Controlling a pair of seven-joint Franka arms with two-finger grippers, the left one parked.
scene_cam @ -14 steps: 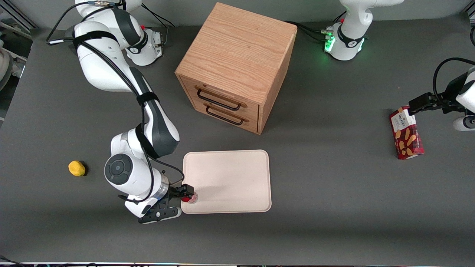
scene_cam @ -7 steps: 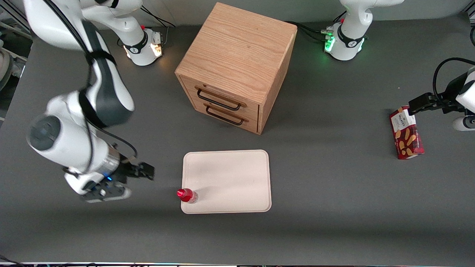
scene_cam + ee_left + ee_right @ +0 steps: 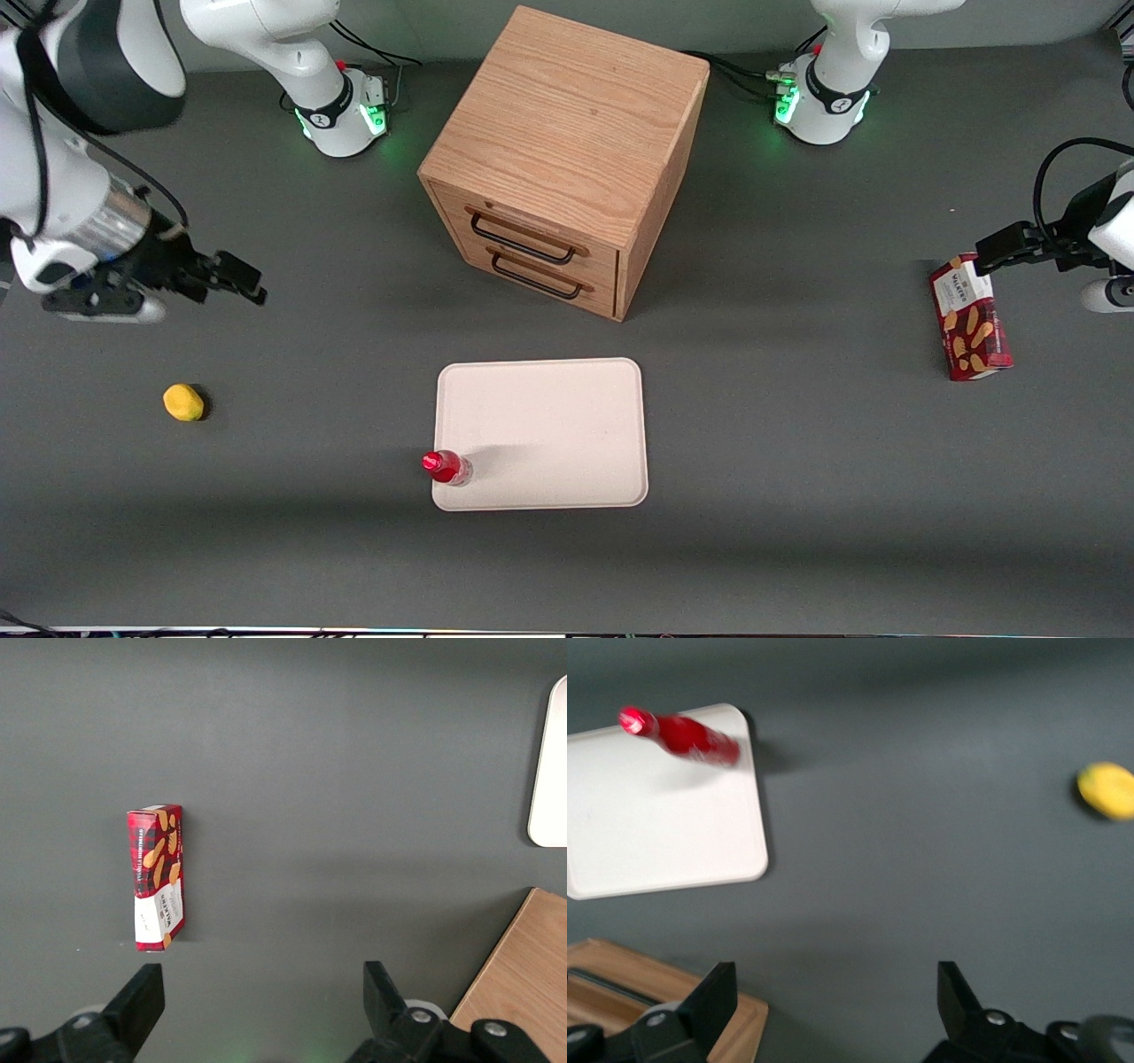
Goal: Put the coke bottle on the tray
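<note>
The coke bottle (image 3: 446,467) stands upright on a corner of the cream tray (image 3: 549,425), the corner nearest the front camera at the working arm's end; it also shows as a slim red bottle (image 3: 680,734) on the tray (image 3: 656,824) in the right wrist view. My gripper (image 3: 244,282) hangs high above the bare table, well away from the tray toward the working arm's end and farther from the front camera. Its fingers (image 3: 713,997) are spread wide and open, with nothing between them.
A yellow lemon (image 3: 183,401) lies on the table toward the working arm's end. The wooden drawer cabinet (image 3: 567,159) stands farther from the camera than the tray. A red biscuit box (image 3: 969,317) lies toward the parked arm's end.
My gripper let go of the bottle on the tray's corner, then rose and pulled away toward the working arm's end. The bottle stays standing where it was set.
</note>
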